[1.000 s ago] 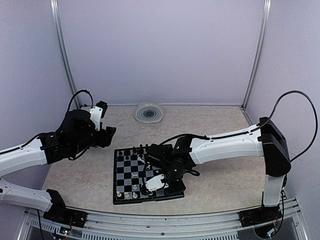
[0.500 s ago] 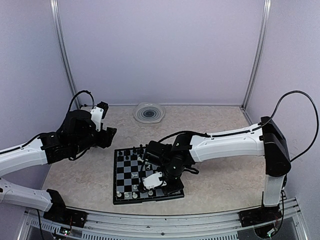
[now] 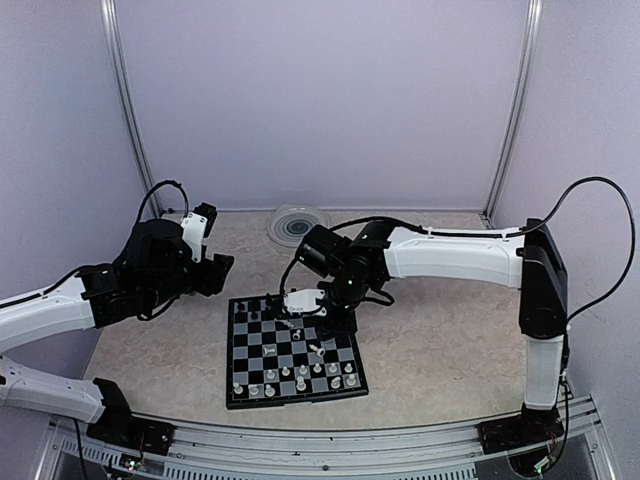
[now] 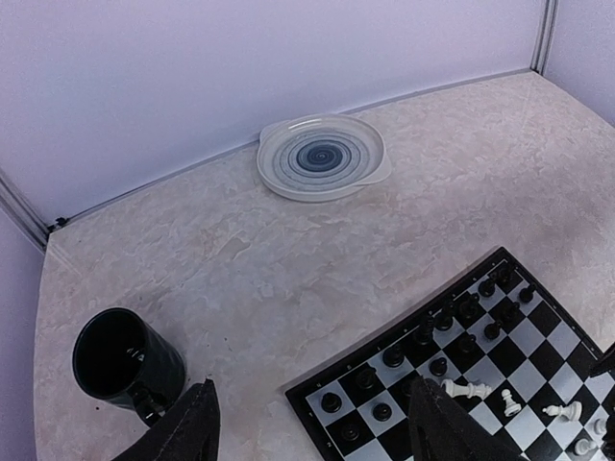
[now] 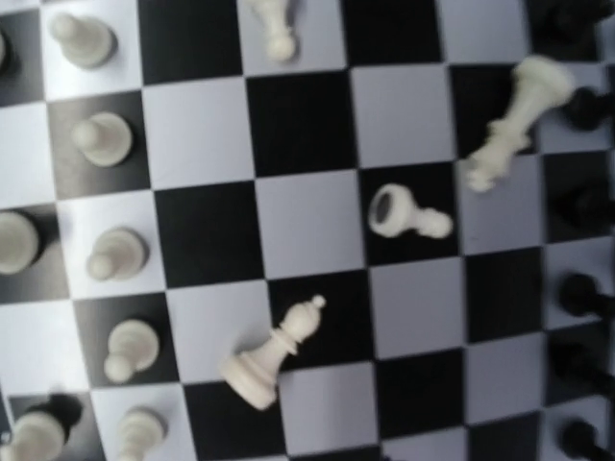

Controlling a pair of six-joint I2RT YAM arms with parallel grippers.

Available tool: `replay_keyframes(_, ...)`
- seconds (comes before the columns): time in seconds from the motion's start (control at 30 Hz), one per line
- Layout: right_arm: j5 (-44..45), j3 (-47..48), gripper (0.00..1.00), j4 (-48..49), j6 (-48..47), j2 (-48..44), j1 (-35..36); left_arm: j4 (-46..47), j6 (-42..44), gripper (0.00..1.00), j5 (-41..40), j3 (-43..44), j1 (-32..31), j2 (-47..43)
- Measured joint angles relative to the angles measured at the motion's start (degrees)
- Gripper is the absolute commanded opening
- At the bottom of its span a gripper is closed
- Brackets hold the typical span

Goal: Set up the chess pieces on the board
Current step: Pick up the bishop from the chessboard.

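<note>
The board (image 3: 238, 345) lies in front of both arms. Black chess pieces (image 4: 441, 323) stand along its far rows and white ones (image 3: 300, 376) along its near rows. In the right wrist view a white bishop (image 5: 273, 351), a white pawn (image 5: 407, 214) and a taller white piece (image 5: 512, 119) lie toppled on middle squares, beside standing white pawns (image 5: 101, 137). My right gripper (image 3: 301, 299) hovers over the board's right middle; its fingers do not show in its wrist view. My left gripper (image 4: 312, 386) hangs open and empty above the board's far left corner.
A black cup (image 4: 126, 361) stands on the table left of the board. A round clear ridged plate (image 3: 297, 226) sits at the back by the wall. Purple walls with metal posts close the table in on three sides.
My right arm has swung from the board's near rows back toward its middle, uncovering the white pieces there. The left arm has not moved.
</note>
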Motion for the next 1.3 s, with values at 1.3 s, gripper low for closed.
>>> replay_keyframes(1.3,-1.1,7.1,0.45,-2.5,7.0,12.8,0.0,-1.5,0.0,0.67,1.5,1.0,0.0,3.0)
